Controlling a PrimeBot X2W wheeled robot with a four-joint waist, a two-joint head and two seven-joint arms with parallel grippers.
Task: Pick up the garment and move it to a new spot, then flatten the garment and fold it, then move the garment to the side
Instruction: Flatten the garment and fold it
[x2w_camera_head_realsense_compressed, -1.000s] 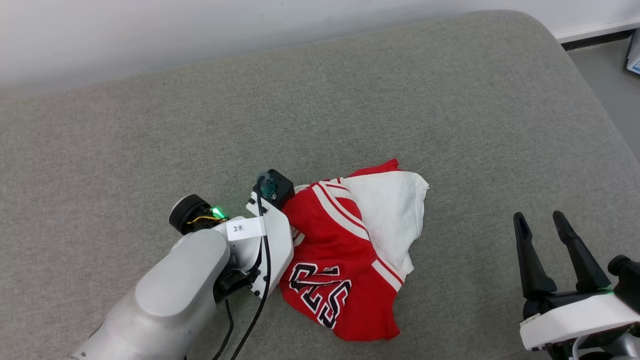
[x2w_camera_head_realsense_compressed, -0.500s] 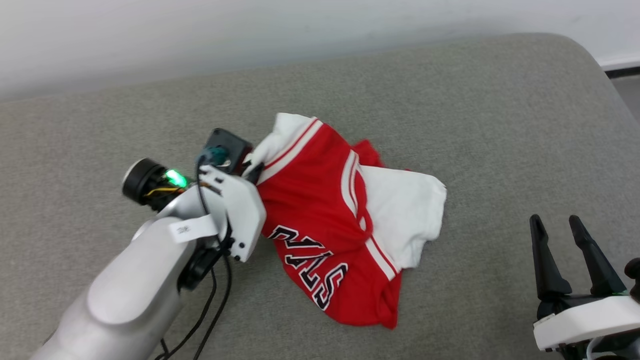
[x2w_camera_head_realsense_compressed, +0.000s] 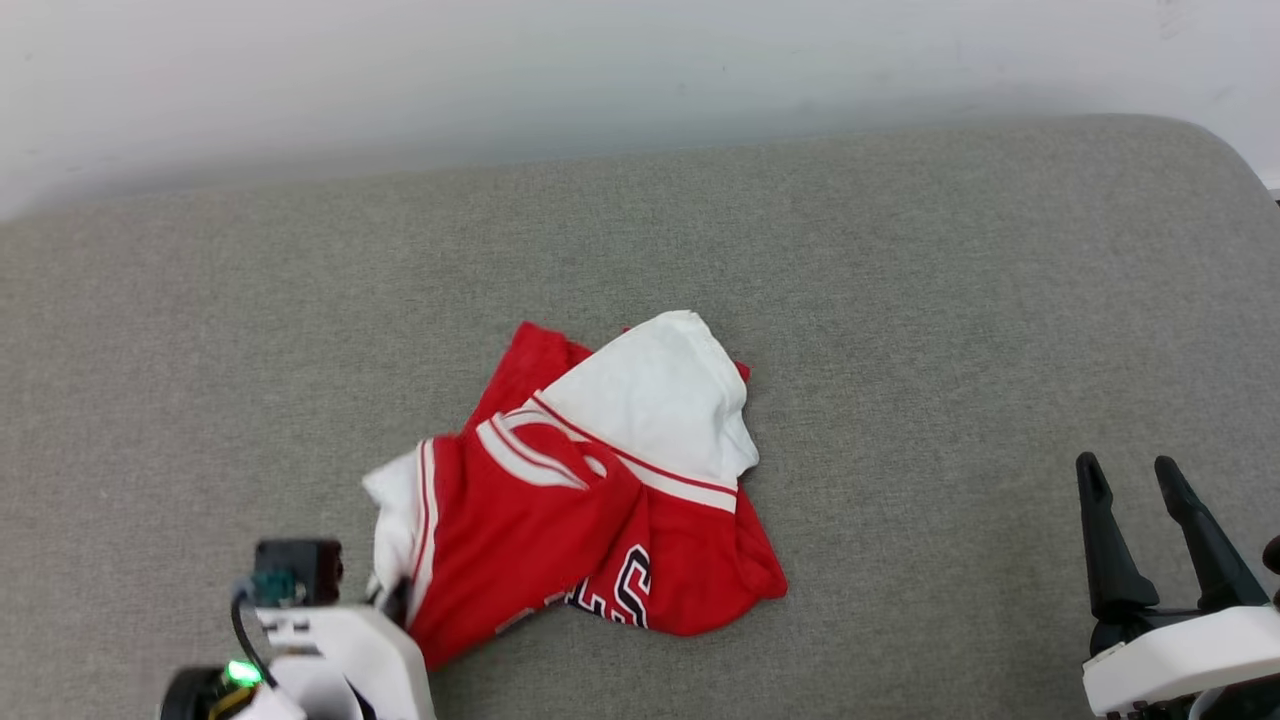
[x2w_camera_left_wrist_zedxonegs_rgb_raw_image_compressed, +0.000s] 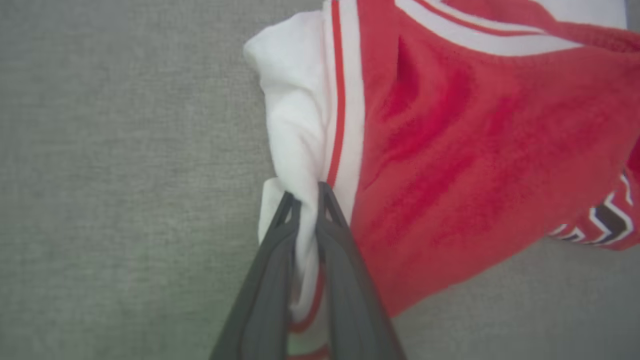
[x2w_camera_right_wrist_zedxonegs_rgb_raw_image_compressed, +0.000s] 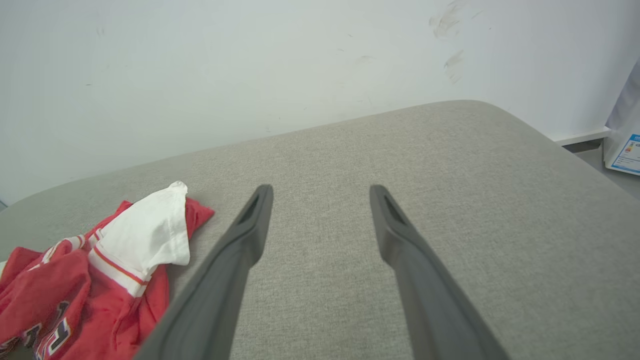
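Plainly, the task is in its first step, with most of it left to do. The left tool (x2w_camera_left_wrist_zedxonegs_rgb_raw_image_compressed: 305, 195) is pinched nearly shut on a bunched white sleeve edge (x2w_camera_left_wrist_zedxonegs_rgb_raw_image_compressed: 295, 150) of the red jersey (x2w_camera_head_realsense_compressed: 560, 500), just beside the red-and-white stripe trim; in the left wrist view the cloth is squeezed between the two dark fingers (x2w_camera_left_wrist_zedxonegs_rgb_raw_image_compressed: 265, 280) and trails down between them. The jersey sits in the lower centre-left of the head view, crumpled in a heap on the grey upholstered cushion (x2w_camera_head_realsense_compressed: 900, 300). The other white sleeve (x2w_camera_head_realsense_compressed: 660, 400) is thrown over the top of it, and only part of the black, white-outlined lettering (x2w_camera_head_realsense_compressed: 625, 595) peeks out at the lower edge. The gripped end seems to be raised a little while the rest lies on the cushion, so I judge the pick-up as made and the carry to a new spot as under way; whether this is the intended spot cannot be told. The right tool (x2w_camera_head_realsense_compressed: 1128, 465) waits at the lower right of the head view, its fingers spread wide and holding nothing, well apart from the jersey. Nothing is flattened: the body is doubled over itself and the sleeves are tangled. Spreading it flat, folding it and setting it to the side are all not yet done.
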